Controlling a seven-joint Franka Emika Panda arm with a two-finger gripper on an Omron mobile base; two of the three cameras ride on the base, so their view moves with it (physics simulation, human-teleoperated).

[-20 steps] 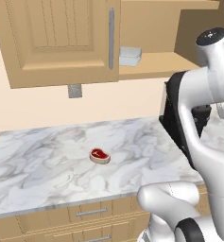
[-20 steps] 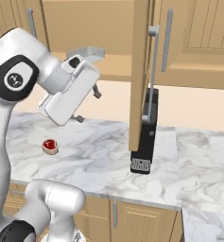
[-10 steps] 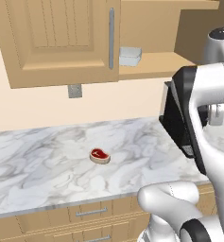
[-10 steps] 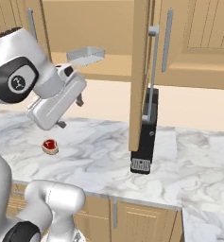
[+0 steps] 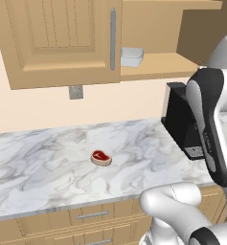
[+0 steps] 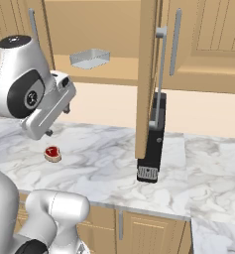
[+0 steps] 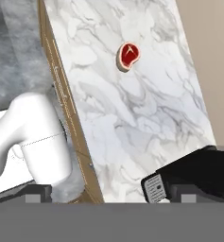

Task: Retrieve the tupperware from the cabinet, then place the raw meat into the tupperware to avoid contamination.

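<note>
**Marble counter, steak lying alone, container up on the shelf**

Left base view: marble countertop (image 5: 48,162) runs under a light-wood wall cabinet (image 5: 62,43), the door with the vertical grey bar handle (image 5: 113,38) shut. On the wooden shelf (image 5: 158,64) sits the tupperware (image 5: 131,57), close to the shelf's front edge, just beside the door. The raw meat (image 5: 101,157) lies near the middle of the countertop, red face up, touching nothing else. A black coffee machine (image 5: 182,127) stands toward the right end of the countertop, partly behind the white arm.

Right base view: tupperware (image 6: 90,58) rests on the shelf, upright, well above the steak (image 6: 52,153), which lies toward the countertop's left end. The coffee machine (image 6: 152,144) stands behind the edge of an open door (image 6: 147,74).

Hand view: steak (image 7: 128,56) well apart from the coffee machine (image 7: 189,177); drawer fronts (image 7: 61,94) run along the countertop's front edge. Gripper jaws spread wide, nothing between them.
</note>
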